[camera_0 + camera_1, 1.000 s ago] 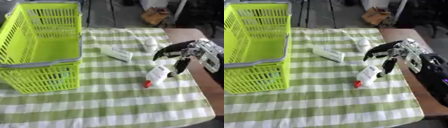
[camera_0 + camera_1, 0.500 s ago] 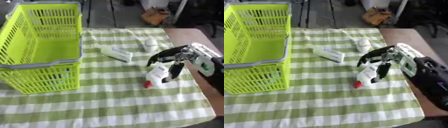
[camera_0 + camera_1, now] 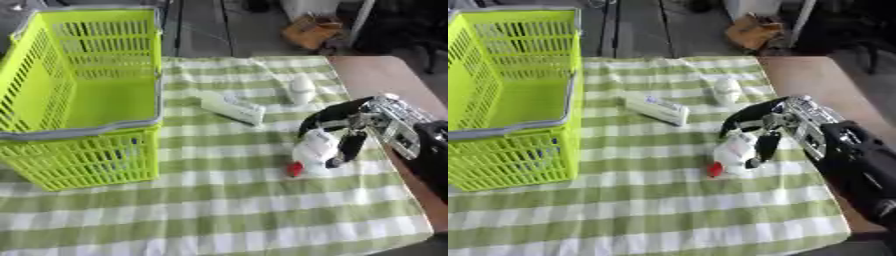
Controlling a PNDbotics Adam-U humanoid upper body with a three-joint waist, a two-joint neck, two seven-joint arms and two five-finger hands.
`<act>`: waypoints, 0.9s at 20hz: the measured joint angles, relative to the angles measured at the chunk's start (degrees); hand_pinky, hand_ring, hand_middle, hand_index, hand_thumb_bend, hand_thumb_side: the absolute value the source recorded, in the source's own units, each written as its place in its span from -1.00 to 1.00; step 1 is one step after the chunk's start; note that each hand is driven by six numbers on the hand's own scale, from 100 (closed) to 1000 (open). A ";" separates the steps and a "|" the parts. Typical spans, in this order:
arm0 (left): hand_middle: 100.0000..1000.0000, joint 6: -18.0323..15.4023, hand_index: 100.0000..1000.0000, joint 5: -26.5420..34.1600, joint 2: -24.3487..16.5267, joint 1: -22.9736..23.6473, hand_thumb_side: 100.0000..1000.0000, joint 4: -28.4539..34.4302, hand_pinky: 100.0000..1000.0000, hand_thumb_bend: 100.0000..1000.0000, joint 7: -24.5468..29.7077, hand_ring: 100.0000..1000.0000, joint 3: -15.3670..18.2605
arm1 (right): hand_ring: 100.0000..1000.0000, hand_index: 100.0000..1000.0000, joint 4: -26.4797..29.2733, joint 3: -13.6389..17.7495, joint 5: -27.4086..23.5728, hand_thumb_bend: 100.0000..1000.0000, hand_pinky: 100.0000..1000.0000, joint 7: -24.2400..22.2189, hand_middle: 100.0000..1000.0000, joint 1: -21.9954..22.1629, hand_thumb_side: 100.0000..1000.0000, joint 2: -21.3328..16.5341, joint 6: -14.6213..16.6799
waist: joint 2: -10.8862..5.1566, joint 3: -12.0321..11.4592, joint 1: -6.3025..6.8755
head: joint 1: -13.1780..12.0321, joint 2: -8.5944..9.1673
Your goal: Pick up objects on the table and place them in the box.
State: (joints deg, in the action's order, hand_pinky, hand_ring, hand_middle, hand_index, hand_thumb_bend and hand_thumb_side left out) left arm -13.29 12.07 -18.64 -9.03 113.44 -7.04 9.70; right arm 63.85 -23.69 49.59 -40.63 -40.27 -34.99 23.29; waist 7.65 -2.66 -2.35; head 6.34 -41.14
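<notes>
**Right hand lowering open around the red-capped bottle**

Where the green-and-white checked cloth point(image 3: 219, 210) covers the table, a white bottle with a red cap point(image 3: 310, 153) is seen lying right of the frame's centre, its cap turned toward the lower left. The right hand point(image 3: 350, 125) is brought in from the right edge, and its dark fingers point(image 3: 348, 148) are spread open around the bottle's body, one over the far side and the short one on the near side. A flat white box-like package point(image 3: 231, 107) is set near the centre, just beside the basket. A small white bottle point(image 3: 302, 89) is stood upright further toward the upper right. The lime-green basket point(image 3: 52, 131) is placed at the left, well apart from the red-capped bottle.
</notes>
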 measured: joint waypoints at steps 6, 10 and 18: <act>0.70 -0.10 0.58 0.00 0.01 0.00 0.73 0.00 0.36 -0.57 0.09 0.77 0.00 | 0.83 0.88 -1.03 0.03 2.78 -0.06 0.71 1.63 0.86 0.56 -0.83 0.79 1.63 | 0.13 -0.02 0.14 | 0.00 0.01; 0.70 -0.10 0.58 0.02 0.01 0.00 0.73 0.00 0.36 -0.57 0.10 0.77 0.00 | 0.51 0.61 -1.43 0.01 3.58 -0.11 0.48 2.38 0.54 0.95 -0.85 1.34 2.38 | 0.14 0.00 0.13 | 0.01 0.01; 0.70 -0.11 0.58 0.02 0.01 0.00 0.73 0.00 0.36 -0.57 0.10 0.77 0.00 | -0.03 -0.01 -1.36 0.43 5.71 -0.30 -0.07 7.03 -0.07 0.78 -0.88 1.52 7.03 | 0.13 0.02 0.06 | 0.00 0.01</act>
State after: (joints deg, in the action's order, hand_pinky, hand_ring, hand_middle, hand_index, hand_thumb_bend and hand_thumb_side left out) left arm -13.40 12.09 -18.63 -9.03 113.44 -6.94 9.69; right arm 62.49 -23.26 55.30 -33.60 -39.49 -33.47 30.32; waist 7.78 -2.63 -2.29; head 6.34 -41.12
